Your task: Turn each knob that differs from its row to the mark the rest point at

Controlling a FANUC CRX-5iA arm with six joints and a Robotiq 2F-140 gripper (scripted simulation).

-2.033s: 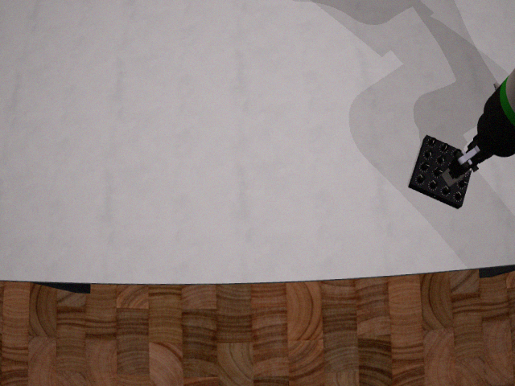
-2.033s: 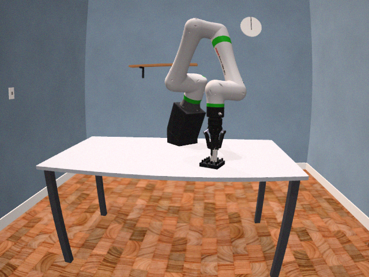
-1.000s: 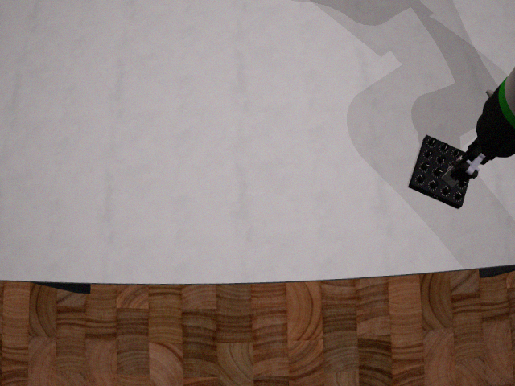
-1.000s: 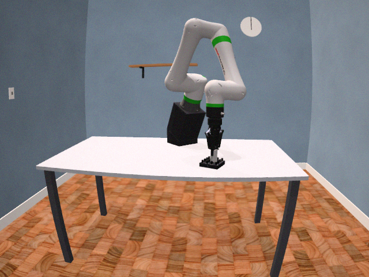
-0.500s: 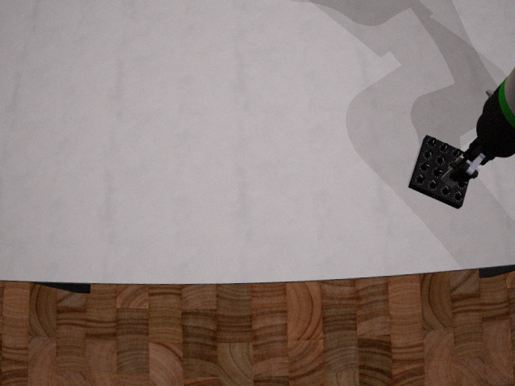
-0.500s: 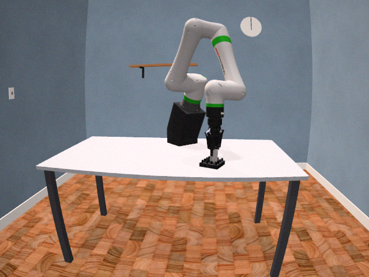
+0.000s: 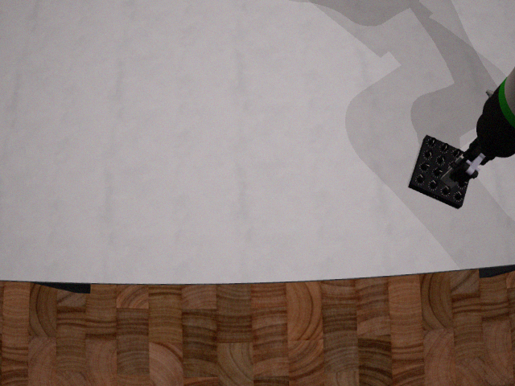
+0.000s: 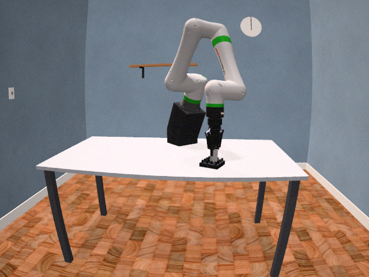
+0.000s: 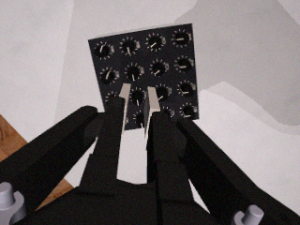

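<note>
The black knob box (image 7: pixel 442 176) stands on the white table near its right side; it also shows in the exterior view (image 8: pixel 212 163) and in the wrist view (image 9: pixel 145 70). It holds sixteen black knobs with white lines. My gripper (image 9: pixel 137 97) (image 7: pixel 455 172) points straight down over the box. Its two fingers stand on either side of one knob (image 9: pixel 137 97), in the third row down and second column from the left in the wrist view. A narrow gap shows between each finger pad and the knob, so the fingers are slightly open and not pressing on it. The printed names are too small to read.
The robot's black base (image 8: pixel 185 125) stands on the table behind the box. The table's front edge (image 7: pixel 257 282) runs below the box, with wooden floor beyond. The arm's shadow falls across the table's right part.
</note>
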